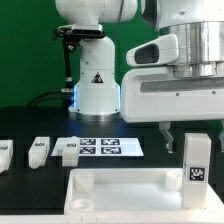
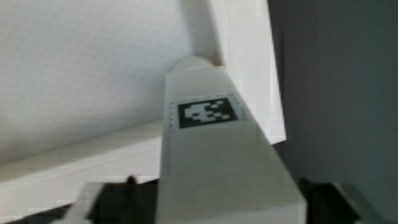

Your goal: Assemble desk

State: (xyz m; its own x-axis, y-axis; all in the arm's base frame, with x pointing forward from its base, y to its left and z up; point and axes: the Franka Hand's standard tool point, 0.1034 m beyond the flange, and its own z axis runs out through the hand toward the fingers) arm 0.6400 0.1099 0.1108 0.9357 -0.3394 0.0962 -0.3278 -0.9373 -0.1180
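1. On the black worktop (image 1: 25, 130), close to us in the exterior view, the white tabletop (image 1: 130, 200) of the desk lies flat. It has a raised rim and a socket (image 1: 84, 182) at its corner.
2. At the tabletop's corner on the exterior view's right, one white leg (image 1: 195, 160) stands straight up. It has a black-and-white tag (image 1: 196, 173) on its side. We cannot tell if its foot sits in a socket.
3. The arm's jaws hang right over this leg, one on each side of it. We cannot tell if they are closing, but they do not squeeze the leg.
4. The wrist view shows the same leg (image 2: 222, 150) running down between the jaws to the tabletop (image 2: 89, 60), with its tag (image 2: 206, 112) facing us.
5. Two loose legs (image 1: 38, 150) (image 1: 68, 152) lie flat on the worktop on the exterior view's left, behind the tabletop. A third white piece (image 1: 3, 155) is cut off at the edge.
6. The marker board (image 1: 100, 147) lies flat just beside them, in front of the robot base (image 1: 95, 85)
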